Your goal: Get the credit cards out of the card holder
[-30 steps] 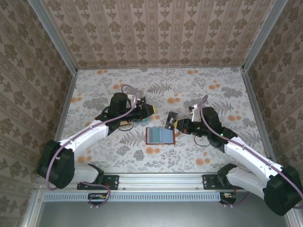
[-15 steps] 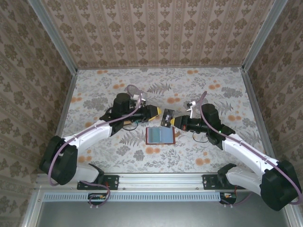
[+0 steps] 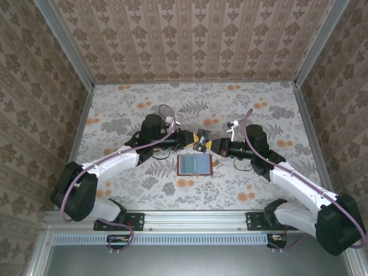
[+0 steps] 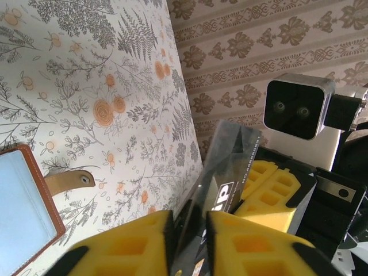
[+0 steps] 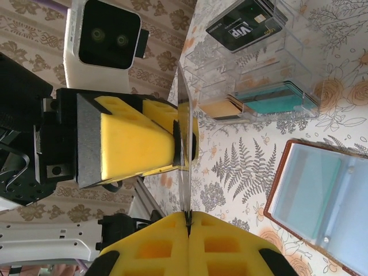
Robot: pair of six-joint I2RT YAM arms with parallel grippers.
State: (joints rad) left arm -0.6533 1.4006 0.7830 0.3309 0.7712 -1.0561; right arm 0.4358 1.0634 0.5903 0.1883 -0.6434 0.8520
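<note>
The left gripper (image 4: pixel 188 230) now has its yellow pads closing on either side of a dark credit card (image 4: pixel 224 167), with a gap still showing against the card's faces. A second ago it stood wider and further left in the top view. Since then it has travelled toward the centre and narrowed around the card. The right gripper (image 5: pixel 188 221) is clamped on the same card's other end, its pads meeting on the thin edge at the bottom of the right wrist view. So the card hangs edge-on between the two arms, in the air just above the middle of the top view.

The card holder (image 3: pixel 195 164) lies open and flat just below centre, blue-grey lining up, touched by neither arm. A clear plastic organiser (image 5: pixel 259 69) with several cards sits in the upper right of the right wrist view.

This looks like a handover — the card is out of the holder, and the right arm can likely let go once the left grip is firm.
</note>
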